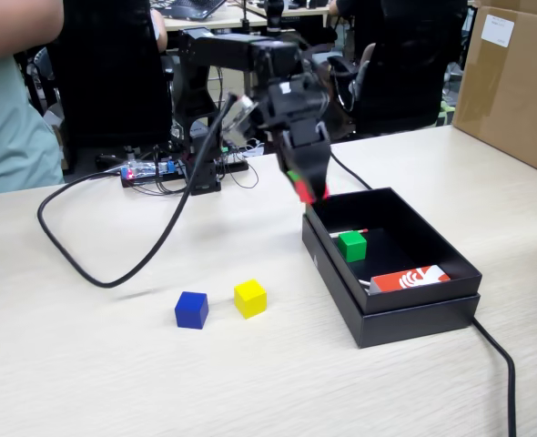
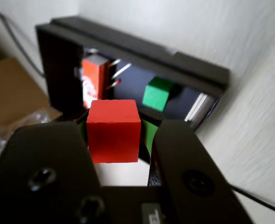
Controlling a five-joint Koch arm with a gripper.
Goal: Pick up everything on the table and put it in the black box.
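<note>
Pincer [image 2: 121, 140] around red cube [image 2: 113, 130]

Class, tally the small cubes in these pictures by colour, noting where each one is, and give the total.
Green cube: 1, inside the black box
Red cube: 1, held between the jaws of the gripper
Yellow cube: 1, on the table
Blue cube: 1, on the table
Total: 4

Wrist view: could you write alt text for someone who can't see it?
The gripper holds a red cube just short of the black box, where a green cube already lies beside an orange-and-white card.
</note>
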